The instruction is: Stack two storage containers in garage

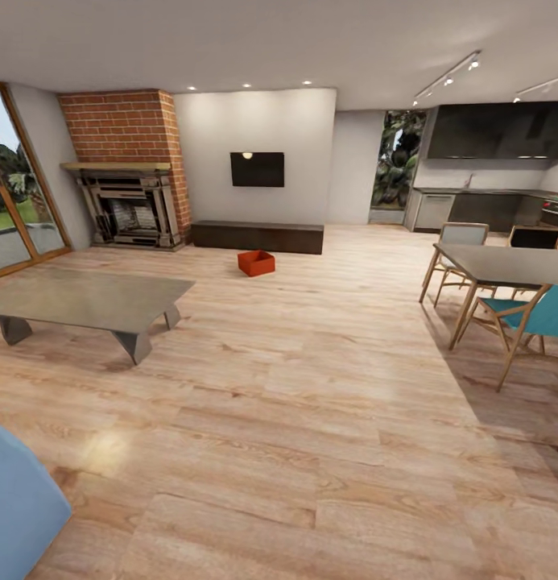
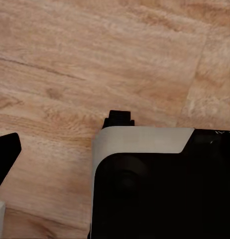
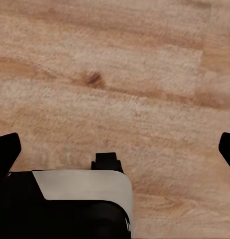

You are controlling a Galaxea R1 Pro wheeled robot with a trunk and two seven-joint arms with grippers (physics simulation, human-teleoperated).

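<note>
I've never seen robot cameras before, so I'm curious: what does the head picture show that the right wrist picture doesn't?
Head view alone: a red-orange open box on the floor before a long dark low cabinet, a red-brick fireplace, a grey low table. Right wrist view alone: black fingertips of the right jaws, spread wide, over a white-and-black robot part. Shared: light wood-plank floor.

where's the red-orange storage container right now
In the head view, the storage container sits on the wood floor across the room, just in front of the long dark cabinet below the TV.
</note>
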